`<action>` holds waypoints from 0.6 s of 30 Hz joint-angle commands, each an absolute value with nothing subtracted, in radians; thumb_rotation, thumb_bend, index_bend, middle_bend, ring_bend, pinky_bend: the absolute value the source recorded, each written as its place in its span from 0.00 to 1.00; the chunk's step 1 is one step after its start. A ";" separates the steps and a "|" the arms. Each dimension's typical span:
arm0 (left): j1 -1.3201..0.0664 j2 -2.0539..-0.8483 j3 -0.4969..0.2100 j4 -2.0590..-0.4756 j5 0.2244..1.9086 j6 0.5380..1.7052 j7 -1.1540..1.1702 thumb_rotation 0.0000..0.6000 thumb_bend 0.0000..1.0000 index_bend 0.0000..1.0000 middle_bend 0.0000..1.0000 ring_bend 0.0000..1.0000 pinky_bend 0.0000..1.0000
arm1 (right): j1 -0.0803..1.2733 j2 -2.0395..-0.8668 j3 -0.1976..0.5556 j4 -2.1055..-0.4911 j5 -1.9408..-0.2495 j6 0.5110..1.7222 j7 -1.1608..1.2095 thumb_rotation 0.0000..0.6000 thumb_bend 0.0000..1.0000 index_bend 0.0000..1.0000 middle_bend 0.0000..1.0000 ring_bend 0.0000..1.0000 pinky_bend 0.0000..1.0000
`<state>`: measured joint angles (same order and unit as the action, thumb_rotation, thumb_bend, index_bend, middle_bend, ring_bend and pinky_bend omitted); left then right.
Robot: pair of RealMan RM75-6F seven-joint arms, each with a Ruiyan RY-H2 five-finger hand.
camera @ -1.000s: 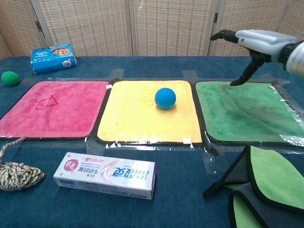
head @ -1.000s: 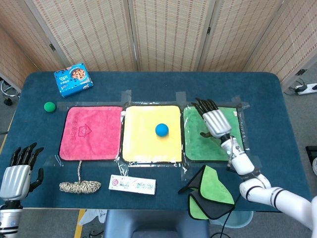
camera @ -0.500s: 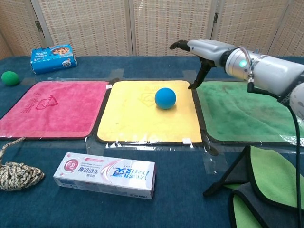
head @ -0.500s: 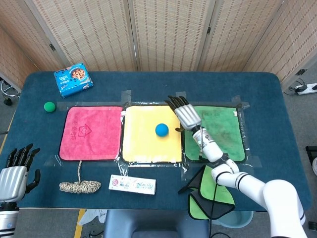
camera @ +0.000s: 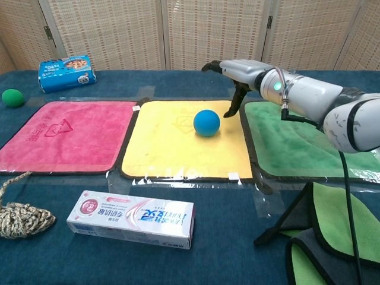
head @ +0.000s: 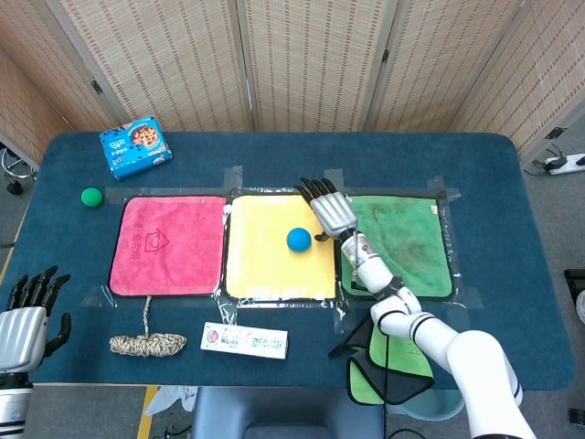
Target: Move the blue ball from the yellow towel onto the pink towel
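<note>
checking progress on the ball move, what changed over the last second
The right hand swept leftward from above the green towel to the right edge of the yellow towel, and is now close beside the blue ball with its fingers spread, holding nothing. The left hand barely moved at the near left. The ball, the pink towel and the rest have not moved.

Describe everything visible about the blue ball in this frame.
The blue ball is a plain, matte, evenly blue sphere, looking like rubber or foam. It rests on the yellow towel, right of that towel's centre. Nothing else touches it: the right hand is raised just beyond and to its right, fingers spread and clear of it.
</note>
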<state>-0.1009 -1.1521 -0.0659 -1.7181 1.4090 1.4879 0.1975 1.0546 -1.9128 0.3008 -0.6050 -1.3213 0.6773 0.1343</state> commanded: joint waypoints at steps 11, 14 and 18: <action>-0.089 -1.149 -0.064 -1.714 1.405 1.496 0.193 1.00 0.59 0.17 0.09 0.12 0.04 | 1.119 -2.009 0.289 -0.432 -1.317 0.637 0.200 1.00 0.08 0.00 0.00 0.00 0.00; -0.087 -1.148 -0.063 -1.713 1.404 1.496 0.192 1.00 0.59 0.17 0.09 0.12 0.04 | 1.128 -2.022 0.284 -0.412 -1.322 0.640 0.211 1.00 0.08 0.00 0.00 0.00 0.00; -0.086 -1.149 -0.063 -1.711 1.407 1.496 0.190 1.00 0.59 0.17 0.09 0.12 0.04 | 1.140 -2.040 0.280 -0.396 -1.327 0.648 0.229 1.00 0.08 0.00 0.00 0.00 0.00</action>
<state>-0.0864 -1.1489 -0.0633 -1.7115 1.4058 1.4963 0.1899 1.1382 -2.0381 0.2812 -0.3972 -1.3261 0.6468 0.2275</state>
